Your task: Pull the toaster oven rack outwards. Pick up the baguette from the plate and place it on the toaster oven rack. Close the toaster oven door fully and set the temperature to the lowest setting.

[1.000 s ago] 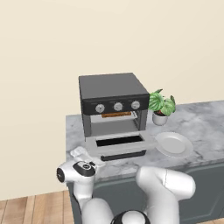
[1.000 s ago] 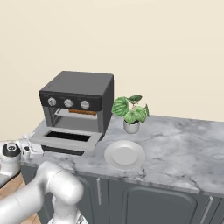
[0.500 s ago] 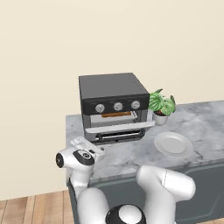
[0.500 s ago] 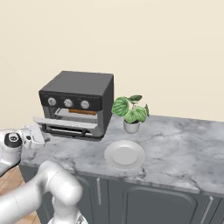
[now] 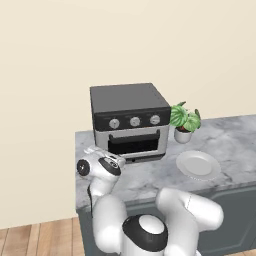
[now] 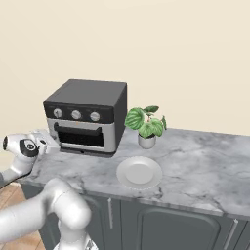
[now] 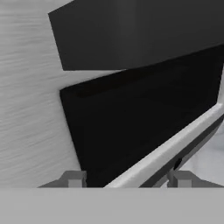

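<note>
- White and dark, the gripper (image 5: 116,161) sits at the lower left corner of the toaster oven (image 5: 130,120), its fingers (image 7: 73,178) spread apart with nothing between them.
- Right in front of the fingers is the toaster oven door (image 5: 135,142), light-grey with a dark window, standing upright against the oven front.
- Three silver knobs (image 6: 76,114) line the black strip above the door.
- The plate (image 6: 139,172) lies bare on the marble counter (image 6: 205,166), right of the oven and apart from it.
- A potted plant (image 6: 146,125) stands just beside the oven's right side, behind the plate.
</note>
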Available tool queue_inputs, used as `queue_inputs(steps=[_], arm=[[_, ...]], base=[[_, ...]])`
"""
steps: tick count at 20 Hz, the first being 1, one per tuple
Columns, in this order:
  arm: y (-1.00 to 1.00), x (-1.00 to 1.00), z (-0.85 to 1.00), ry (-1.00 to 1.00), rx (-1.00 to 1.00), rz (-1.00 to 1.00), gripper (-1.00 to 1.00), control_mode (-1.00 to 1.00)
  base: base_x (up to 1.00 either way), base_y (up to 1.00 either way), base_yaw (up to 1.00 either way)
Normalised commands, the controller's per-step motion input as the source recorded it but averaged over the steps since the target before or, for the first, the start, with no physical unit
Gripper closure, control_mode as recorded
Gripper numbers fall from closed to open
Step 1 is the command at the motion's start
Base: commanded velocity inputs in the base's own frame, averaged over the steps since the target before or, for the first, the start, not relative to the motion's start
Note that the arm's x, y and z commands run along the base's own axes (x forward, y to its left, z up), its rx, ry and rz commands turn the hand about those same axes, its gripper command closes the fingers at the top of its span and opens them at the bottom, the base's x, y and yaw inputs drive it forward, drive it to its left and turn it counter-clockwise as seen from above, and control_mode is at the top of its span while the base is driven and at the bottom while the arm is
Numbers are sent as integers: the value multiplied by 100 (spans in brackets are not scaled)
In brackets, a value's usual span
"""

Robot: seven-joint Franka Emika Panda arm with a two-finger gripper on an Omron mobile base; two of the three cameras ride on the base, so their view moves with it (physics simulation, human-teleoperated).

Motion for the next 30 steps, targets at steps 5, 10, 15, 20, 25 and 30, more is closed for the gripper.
queue_inputs(steps=[5, 10, 15, 20, 25, 30], arm=[[-63, 43, 100, 2, 12, 12, -100, -100], [-42, 6, 100, 5, 13, 9, -100, -100], [-5, -8, 100, 3, 9, 10, -100, -100], [0, -34, 100, 6, 1, 11, -100, -100], [5, -42, 100, 11, 0, 15, -100, -100], [2, -44, 100, 11, 0, 15, -100, -100]], base=[[0, 0, 0], [0, 0, 0], [0, 0, 0], [0, 0, 0], [0, 0, 0], [0, 0, 0]])
